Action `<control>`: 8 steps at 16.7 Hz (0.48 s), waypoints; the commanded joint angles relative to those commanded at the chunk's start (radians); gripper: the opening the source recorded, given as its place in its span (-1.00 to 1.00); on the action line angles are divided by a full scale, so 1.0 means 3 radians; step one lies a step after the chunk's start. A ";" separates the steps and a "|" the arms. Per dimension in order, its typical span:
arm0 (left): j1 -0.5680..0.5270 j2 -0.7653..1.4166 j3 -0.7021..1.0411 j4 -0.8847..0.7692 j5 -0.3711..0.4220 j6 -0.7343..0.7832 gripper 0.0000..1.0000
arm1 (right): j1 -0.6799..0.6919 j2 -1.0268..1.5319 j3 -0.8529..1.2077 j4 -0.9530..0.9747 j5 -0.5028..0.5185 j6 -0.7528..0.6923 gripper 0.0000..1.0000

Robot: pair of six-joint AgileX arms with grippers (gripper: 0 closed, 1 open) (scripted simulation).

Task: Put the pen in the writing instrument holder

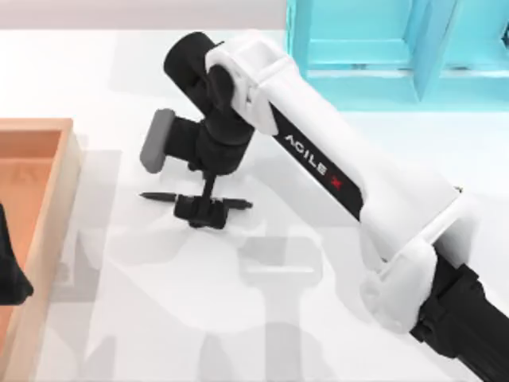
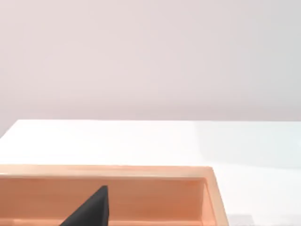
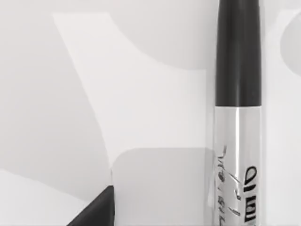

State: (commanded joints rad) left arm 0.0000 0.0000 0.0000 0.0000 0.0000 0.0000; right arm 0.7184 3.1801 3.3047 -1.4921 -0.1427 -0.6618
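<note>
Pen (image 1: 196,200) flat on table (image 1: 159,302), right gripper (image 1: 205,212) down around barrel, closure unclear. Lift and holder drop pending. Left gripper (image 1: 9,274) parked over wooden tray (image 1: 56,171).

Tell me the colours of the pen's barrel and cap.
The pen has a black cap and a silvery white-grey barrel with black lettering, clearest in the right wrist view.

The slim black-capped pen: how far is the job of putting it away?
Done: the right tool has reached the slim black-capped pen with the white-grey barrel. In hand: it sits over the pen's middle, which lies flat on the white table. Left: lifting and placing. The left tool waits over the wooden tray.
</note>
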 joint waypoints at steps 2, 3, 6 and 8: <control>0.0000 0.0000 0.0000 0.0000 0.0000 0.0000 1.00 | 0.0000 0.0000 0.0000 0.0000 0.0000 0.0000 -0.21; 0.0000 0.0000 0.0000 0.0000 0.0000 0.0000 1.00 | 0.0000 0.0000 0.0000 0.0000 0.0000 0.0000 -0.36; 0.0000 0.0000 0.0000 0.0000 0.0000 0.0000 1.00 | 0.0000 0.0000 0.0000 0.0000 0.0000 0.0000 -0.81; 0.0000 0.0000 0.0000 0.0000 0.0000 0.0000 1.00 | 0.0000 0.0000 0.0000 0.0000 0.0000 0.0000 -1.00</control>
State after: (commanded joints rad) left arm 0.0000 0.0000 0.0000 0.0000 0.0000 0.0000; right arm 0.7184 3.1801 3.3047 -1.4921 -0.1427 -0.6618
